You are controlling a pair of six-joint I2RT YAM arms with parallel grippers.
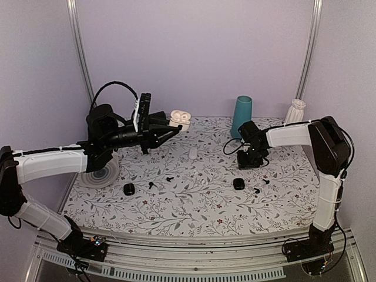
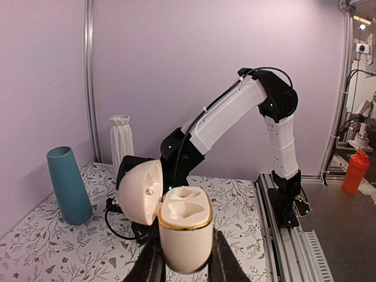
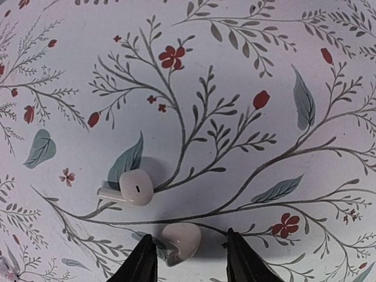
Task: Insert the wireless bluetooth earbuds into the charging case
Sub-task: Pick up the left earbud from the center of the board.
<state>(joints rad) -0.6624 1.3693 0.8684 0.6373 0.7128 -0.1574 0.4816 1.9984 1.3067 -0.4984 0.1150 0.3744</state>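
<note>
My left gripper (image 1: pixel 169 130) is shut on a white charging case (image 1: pixel 180 120) and holds it well above the table at the back. In the left wrist view the case (image 2: pixel 185 229) stands upright between the fingers with its lid (image 2: pixel 141 191) swung open to the left and both sockets empty. My right gripper (image 1: pixel 249 160) is low over the table, open. In the right wrist view a white earbud (image 3: pixel 181 241) lies between its open fingers (image 3: pixel 141 264), and a second white earbud (image 3: pixel 132 188) lies just beyond to the left. Both lie on the cloth.
Black earbuds (image 1: pixel 170 177) (image 1: pixel 257 190) and two small black cases (image 1: pixel 128 188) (image 1: pixel 238 183) lie on the floral table. A small white oval object (image 1: pixel 193 153) lies mid-table. A teal vase (image 1: pixel 241 116) and a white vase (image 1: pixel 296 110) stand at the back; a round grey disc (image 1: pixel 100 174) lies left.
</note>
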